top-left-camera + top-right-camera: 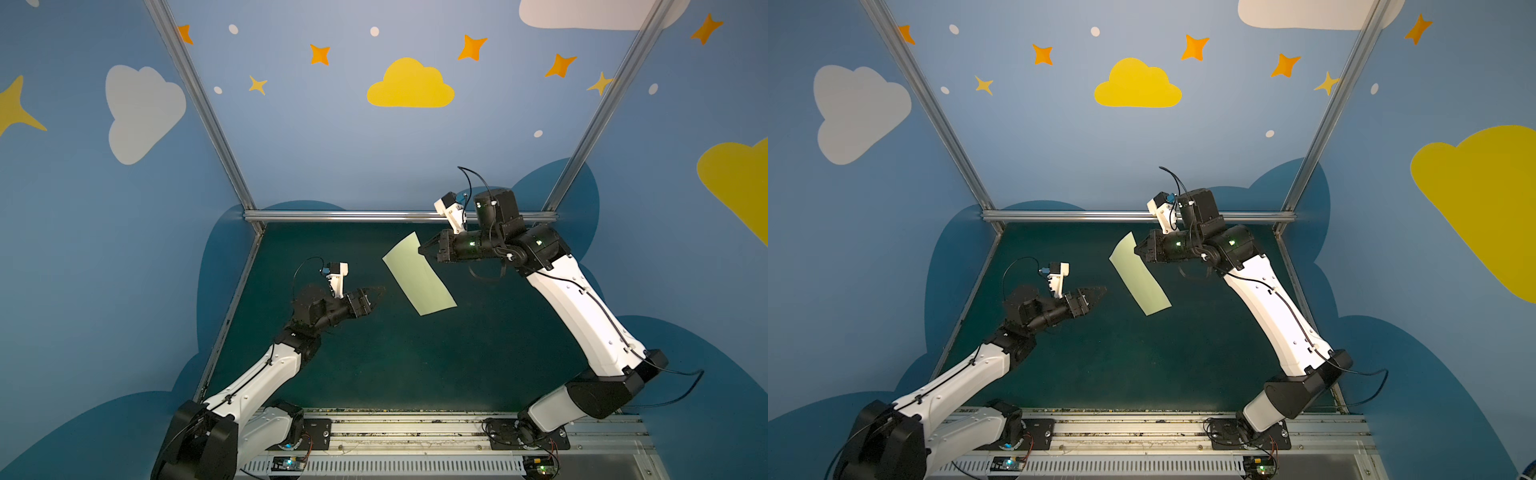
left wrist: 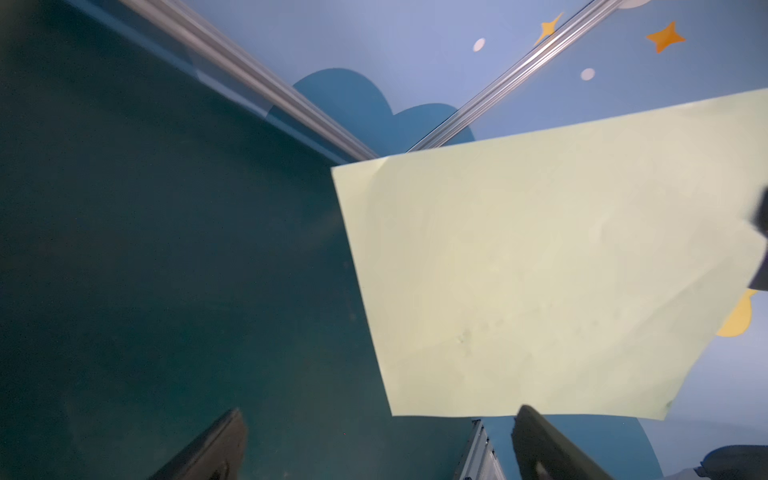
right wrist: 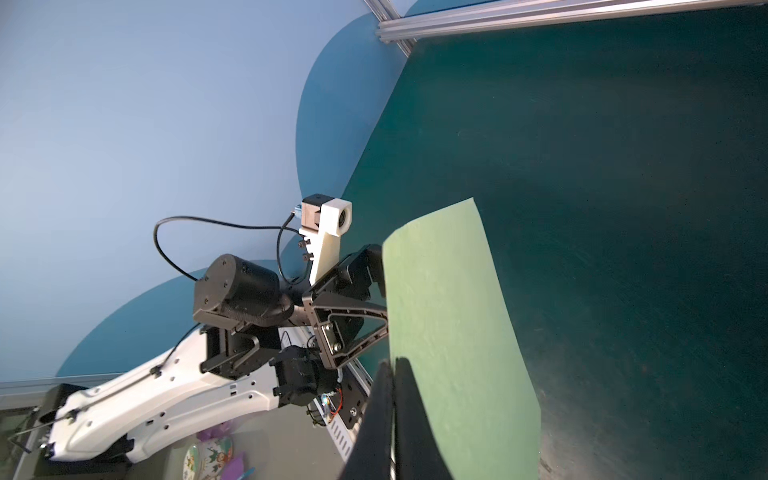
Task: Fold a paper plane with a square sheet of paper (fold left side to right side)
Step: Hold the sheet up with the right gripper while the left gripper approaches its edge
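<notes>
Right gripper (image 1: pixel 422 251) (image 1: pixel 1137 251) (image 3: pixel 392 368): jaws pressed together, pinching one long edge of the pale green paper (image 1: pixel 417 276) (image 1: pixel 1140 276) (image 2: pixel 540 270) (image 3: pixel 453 332). The paper is a flat, oblong piece with no point or wings, held in the air above the far middle of the dark green table (image 1: pixel 374 365), tilted and slightly curved in the right wrist view. Left gripper (image 1: pixel 376 297) (image 1: pixel 1098 296) (image 2: pixel 380 432): jaws spread wide and empty, pointing at the paper's other long edge, near it but apart in both top views.
</notes>
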You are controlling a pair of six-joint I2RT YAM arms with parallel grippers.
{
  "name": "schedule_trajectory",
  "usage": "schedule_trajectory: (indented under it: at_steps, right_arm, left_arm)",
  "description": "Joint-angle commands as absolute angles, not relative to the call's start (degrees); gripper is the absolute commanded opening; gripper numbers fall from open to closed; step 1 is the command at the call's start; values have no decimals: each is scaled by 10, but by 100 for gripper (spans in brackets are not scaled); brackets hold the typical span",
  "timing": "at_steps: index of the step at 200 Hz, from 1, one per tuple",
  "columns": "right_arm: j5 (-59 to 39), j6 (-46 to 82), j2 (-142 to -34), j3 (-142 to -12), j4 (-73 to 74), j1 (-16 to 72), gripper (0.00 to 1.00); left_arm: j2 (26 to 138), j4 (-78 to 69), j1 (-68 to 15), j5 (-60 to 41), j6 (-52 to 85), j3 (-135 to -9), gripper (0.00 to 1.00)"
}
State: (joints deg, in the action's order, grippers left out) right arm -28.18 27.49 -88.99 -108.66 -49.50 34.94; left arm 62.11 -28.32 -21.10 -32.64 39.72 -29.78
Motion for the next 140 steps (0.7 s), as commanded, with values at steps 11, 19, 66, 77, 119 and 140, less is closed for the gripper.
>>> schedule_trajectory:
  at_steps: [11,19,66,77,119,140]
  right_arm:
    - [-323,322,-864,-1097,-455,345,0]
    - [-327,327,-862,-1097,-450,344,0]
    - [-324,347,-843,-1089,-437,342,0]
    - [-327,353,-838,-1083,-430,341,0]
    - [-336,376,-830,-1067,-403,341,0]
    - [-340,386,-828,-1063,-391,339,0]
  left_arm:
    - [659,-401,-221,-336,416,-307,100]
    - [672,-428,-222,-343,425,-308,100]
    - [728,-517,-223,-384,456,-336,100]
    - [739,-547,-223,-395,470,-339,100]
    - [794,-644,-226,-416,522,-348,100]
    - [810,-653,-230,-420,523,-353,100]
